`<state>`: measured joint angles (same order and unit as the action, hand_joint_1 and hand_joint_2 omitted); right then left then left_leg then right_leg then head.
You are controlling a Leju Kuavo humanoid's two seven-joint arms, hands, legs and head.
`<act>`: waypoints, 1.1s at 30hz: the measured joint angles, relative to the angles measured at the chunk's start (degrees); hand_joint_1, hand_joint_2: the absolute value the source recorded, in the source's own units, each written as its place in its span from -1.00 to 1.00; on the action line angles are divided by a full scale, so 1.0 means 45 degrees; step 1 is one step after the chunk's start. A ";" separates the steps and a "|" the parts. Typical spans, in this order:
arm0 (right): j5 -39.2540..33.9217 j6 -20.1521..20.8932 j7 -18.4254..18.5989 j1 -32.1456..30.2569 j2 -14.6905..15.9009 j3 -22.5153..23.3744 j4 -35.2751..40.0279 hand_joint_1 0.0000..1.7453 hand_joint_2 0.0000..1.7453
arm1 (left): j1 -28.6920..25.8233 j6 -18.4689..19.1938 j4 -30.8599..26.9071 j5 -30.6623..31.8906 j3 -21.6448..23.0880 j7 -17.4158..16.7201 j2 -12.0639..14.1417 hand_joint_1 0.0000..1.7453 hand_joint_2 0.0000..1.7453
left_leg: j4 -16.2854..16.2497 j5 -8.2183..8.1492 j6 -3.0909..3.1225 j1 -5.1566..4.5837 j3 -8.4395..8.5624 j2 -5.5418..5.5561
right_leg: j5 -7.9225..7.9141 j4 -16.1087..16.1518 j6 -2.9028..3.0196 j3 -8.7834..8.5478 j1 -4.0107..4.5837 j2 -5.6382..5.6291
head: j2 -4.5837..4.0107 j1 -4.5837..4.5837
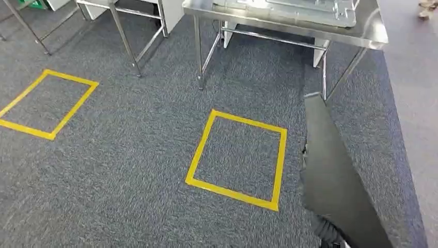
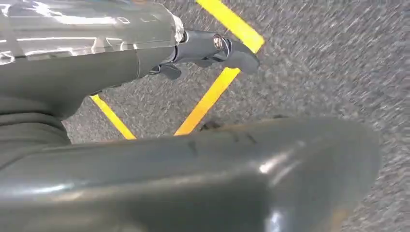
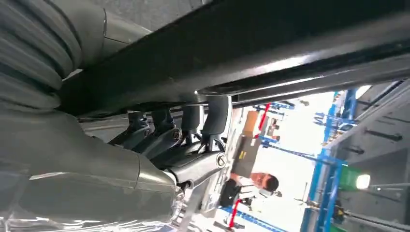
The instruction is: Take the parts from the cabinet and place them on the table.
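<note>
The fingers [image 3: 193, 130] of the right hand [image 3: 159, 150] curl up against the underside of a long dark part [image 3: 270, 53], with the thick thumb on the near side, so the hand grips the part along its edge. In the head view the same part [image 1: 330, 170] shows as a flat, dark grey panel at the lower right, rising from the bottom edge and slanting up toward the table leg, held above the carpet [image 1: 129, 155].

The left hand [image 2: 145, 58] hangs over the carpet. Its dark fingers [image 2: 227, 48] reach out loosely, a little bent, with nothing between them; the thumb [image 2: 217, 174] lies broad across the near part of the wrist view, apart from the fingers. The hand is empty and partly spread.

Ahead stands a steel table [image 1: 372, 36] with thin metal legs; a pale grey tray [image 1: 341, 18] rests on its top, near the front edge. A second steel frame [image 1: 134, 46] stands to its left, well apart. Two squares of yellow tape mark the carpet: one [image 1: 199, 155] just in front of the table and beside the held part, the other [image 1: 72, 108] farther to the left.

Past the right hand's fingers, the right wrist view takes in a bright hall with blue racks [image 3: 333, 159] and a person [image 3: 251, 181], far off and small.
</note>
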<state>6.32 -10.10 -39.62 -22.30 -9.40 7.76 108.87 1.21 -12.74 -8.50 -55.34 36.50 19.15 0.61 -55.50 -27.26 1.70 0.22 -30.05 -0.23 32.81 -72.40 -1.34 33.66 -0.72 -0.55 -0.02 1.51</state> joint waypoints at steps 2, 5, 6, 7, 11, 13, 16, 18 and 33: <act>-0.0142 0.0157 0.0000 0.0002 0.0000 0.0000 -0.0078 1.00 1.00 | -0.0008 0.0015 0.0000 -0.0010 0.0000 0.0015 0.0005 -1.00 -1.00 | 0.0190 -0.0314 -0.0028 -0.0001 0.0634 -0.0045 | 0.1199 -0.0452 -0.0044 0.0936 0.0000 0.0006 | 0.0000 -0.0005; -0.0214 0.0117 0.0000 0.0033 0.0000 0.0000 -0.0122 1.00 1.00 | -0.0017 0.0058 0.0000 0.0015 0.0010 0.0019 0.0005 -1.00 -1.00 | 0.0290 -0.0960 -0.0113 0.0001 0.1673 -0.0087 | 0.1067 0.0998 -0.0027 0.1297 -0.0003 0.0078 | 0.0000 -0.0005; -0.0195 0.0069 0.0000 0.0039 0.0000 0.0000 -0.0122 1.00 1.00 | -0.0003 0.0092 0.0000 0.0034 0.0019 0.0019 0.0005 -1.00 -1.00 | 0.0296 -0.1233 -0.0143 -0.0001 0.1941 -0.0155 | -0.0132 0.1876 0.0040 0.1289 0.0002 0.0161 | 0.0000 0.0000; -0.0161 0.0039 0.0004 0.0043 0.0000 0.0000 -0.0137 1.00 1.00 | -0.0067 0.0097 0.0028 0.0048 0.0034 0.0010 0.0005 -1.00 -1.00 | 0.0292 -0.1479 -0.0170 -0.0018 0.2172 -0.0202 | -0.2164 0.2654 0.0144 0.1414 0.0036 0.0375 | 0.0000 -0.0010; -0.0268 0.0049 0.0106 0.0282 -0.0054 -0.0005 -0.0113 1.00 1.00 | 0.0191 0.0131 0.0029 0.0083 0.0136 -0.0019 0.0019 -1.00 -1.00 | 0.0115 -0.1625 -0.0575 -0.0011 0.2623 -0.0366 | -0.2162 0.2631 0.0503 0.1195 0.0233 0.0127 | 0.0000 -0.0005; -0.0287 0.0161 0.0145 0.0387 -0.0078 -0.0005 -0.0088 1.00 1.00 | 0.0282 0.0175 0.0029 0.0083 0.0204 -0.0044 0.0024 -1.00 -1.00 | -0.1581 -0.1123 -0.0675 0.0038 0.1756 -0.0182 | -0.2065 0.2902 0.0660 0.0822 0.0125 -0.0070 | 0.0000 -0.0005; -0.0302 0.0385 0.0223 0.0494 -0.0185 -0.0005 -0.0112 1.00 1.00 | 0.0324 0.0267 0.0024 0.0034 0.0253 -0.0063 0.0024 -1.00 -1.00 | -0.3823 -0.2230 -0.0763 0.0078 0.0035 -0.0052 | -0.1773 0.2970 0.0785 0.0482 0.0122 -0.0350 | 0.0000 0.0000; -0.0292 0.0535 0.0223 0.0544 -0.0219 -0.0005 -0.0146 1.00 1.00 | 0.0276 0.0306 0.0024 -0.0029 0.0287 -0.0063 0.0034 -1.00 -1.00 | -0.4000 -0.3320 -0.0779 0.0080 -0.0709 -0.0051 | -0.1531 0.2970 0.0779 0.0161 0.0125 -0.0686 | 0.0000 0.0000; -0.0015 0.0437 0.0194 0.0776 -0.0330 -0.0005 -0.0511 1.00 1.00 | 0.0168 0.0238 0.0039 -0.0364 0.0291 -0.0063 0.0053 -1.00 -1.00 | -0.0334 -0.0016 -0.0037 0.0116 -0.0260 -0.0189 | 0.0569 -0.0868 -0.0175 0.1877 -0.0064 0.0064 | 0.0000 -0.0015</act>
<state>6.25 -8.13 -38.75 -18.80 -10.89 7.74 106.57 1.97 -11.67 -8.33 -56.98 37.81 18.86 0.85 -57.01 -27.33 1.54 0.74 -31.22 -1.08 35.37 -76.30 -2.13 42.10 -1.00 -0.26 -0.02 1.44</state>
